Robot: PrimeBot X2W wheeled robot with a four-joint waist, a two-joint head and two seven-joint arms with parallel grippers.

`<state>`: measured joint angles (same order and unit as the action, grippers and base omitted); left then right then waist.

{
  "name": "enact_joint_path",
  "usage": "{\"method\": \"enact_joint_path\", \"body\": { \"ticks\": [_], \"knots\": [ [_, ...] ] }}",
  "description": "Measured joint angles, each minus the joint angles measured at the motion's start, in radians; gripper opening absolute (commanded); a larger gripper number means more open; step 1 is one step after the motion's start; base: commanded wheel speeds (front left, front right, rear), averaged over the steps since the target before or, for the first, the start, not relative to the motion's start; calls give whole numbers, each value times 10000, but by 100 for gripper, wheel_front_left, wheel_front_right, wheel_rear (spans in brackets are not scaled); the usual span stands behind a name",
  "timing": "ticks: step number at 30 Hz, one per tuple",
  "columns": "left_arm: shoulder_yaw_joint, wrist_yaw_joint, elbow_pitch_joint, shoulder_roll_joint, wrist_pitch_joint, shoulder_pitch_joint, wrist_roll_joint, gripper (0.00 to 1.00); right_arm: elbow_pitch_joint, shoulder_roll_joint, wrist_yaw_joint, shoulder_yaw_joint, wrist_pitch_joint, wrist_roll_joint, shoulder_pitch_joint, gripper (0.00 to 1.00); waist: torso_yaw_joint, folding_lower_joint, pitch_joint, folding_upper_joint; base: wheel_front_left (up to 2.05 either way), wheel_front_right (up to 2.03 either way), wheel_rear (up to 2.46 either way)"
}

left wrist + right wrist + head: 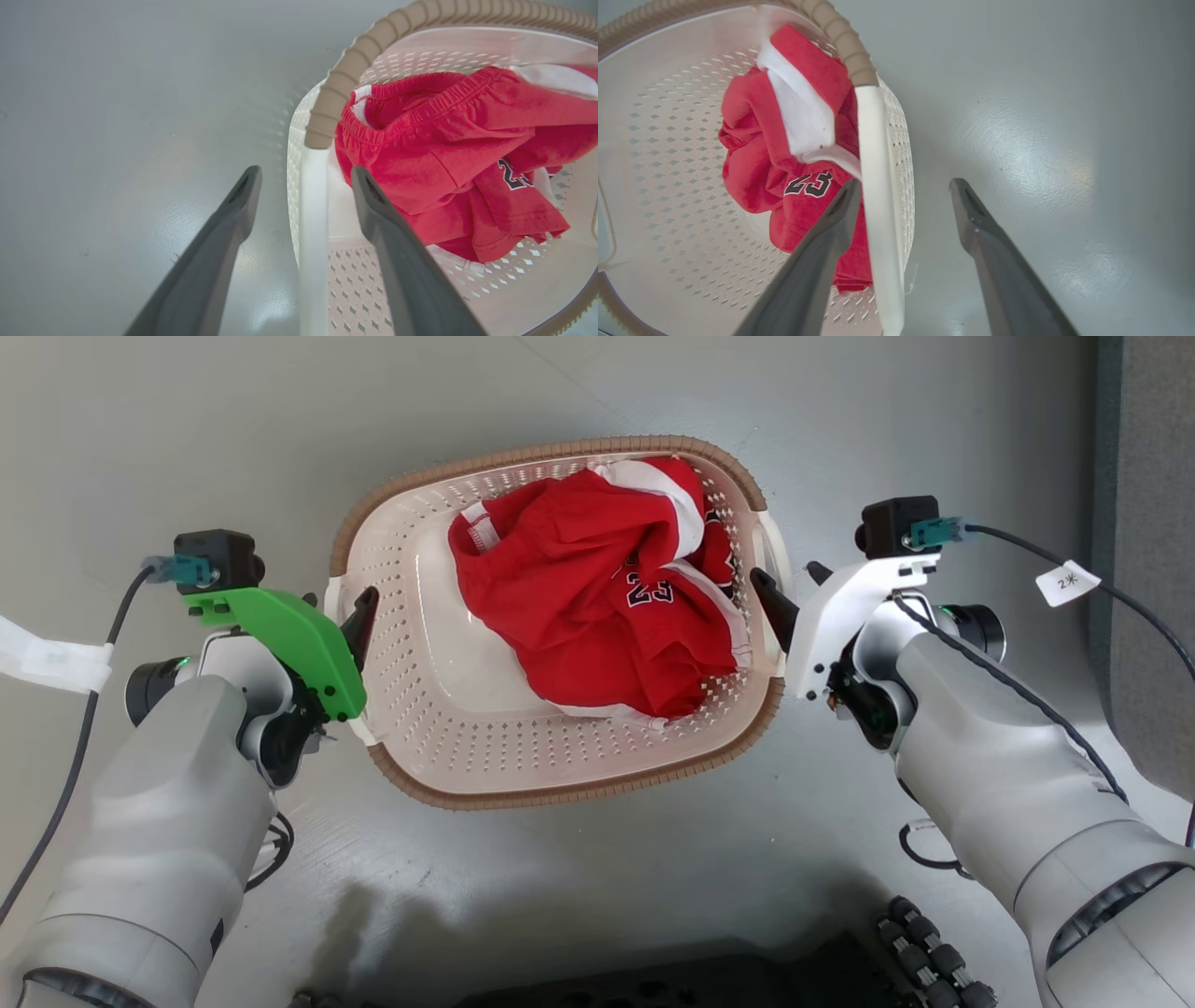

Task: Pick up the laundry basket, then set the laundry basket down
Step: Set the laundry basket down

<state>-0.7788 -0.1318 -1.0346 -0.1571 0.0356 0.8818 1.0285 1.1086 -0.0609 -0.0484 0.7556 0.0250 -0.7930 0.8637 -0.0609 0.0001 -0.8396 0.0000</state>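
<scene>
Your laundry basket (439, 709) sits on the grey floor (187, 429), between your two arms. It holds a crumpled red garment (597, 597) with white trim and the number 23. Your left claw (304, 175) is spread wide astride the white left handle (312, 224), one finger inside the basket, one outside. Your right claw (905, 185) is likewise unclenched astride the right handle (873, 186).

Basket: the laundry basket (560, 795) sits on the floor (187, 429), between the two arms.
Inside: clothes (579, 607) are heaped toward its far right.
Left side: left gripper (306, 172) straddles the left handle (313, 224).
Right side: right gripper (906, 184) straddles the right handle (873, 186).
</scene>
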Motion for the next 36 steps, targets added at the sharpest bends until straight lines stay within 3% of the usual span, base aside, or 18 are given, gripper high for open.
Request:
{"method": "enact_joint_path", "body": {
  "ticks": [5,15,26,36],
  "knots": [
    [-46,0,65,12,-19,0,151,100,161,-8,-40,-33,117,-109,83,100,84,0,82,0,0,0,0],
    [48,0,-190,-109,-1103,-177,242,100,217,-2,-146,-15,846,-194,-213,100,148,-1,728,0,0,0,0],
    [-138,0,-359,-128,-2577,-1199,42,100,372,0,-272,58,1639,-261,-1113,100,143,-1,1933,0,0,0,0],
    [-199,0,-337,-148,-2844,-1806,-230,100,345,4,-307,-73,2048,-489,-1908,100,98,-1,3273,0,0,0,0]
  ]
}}
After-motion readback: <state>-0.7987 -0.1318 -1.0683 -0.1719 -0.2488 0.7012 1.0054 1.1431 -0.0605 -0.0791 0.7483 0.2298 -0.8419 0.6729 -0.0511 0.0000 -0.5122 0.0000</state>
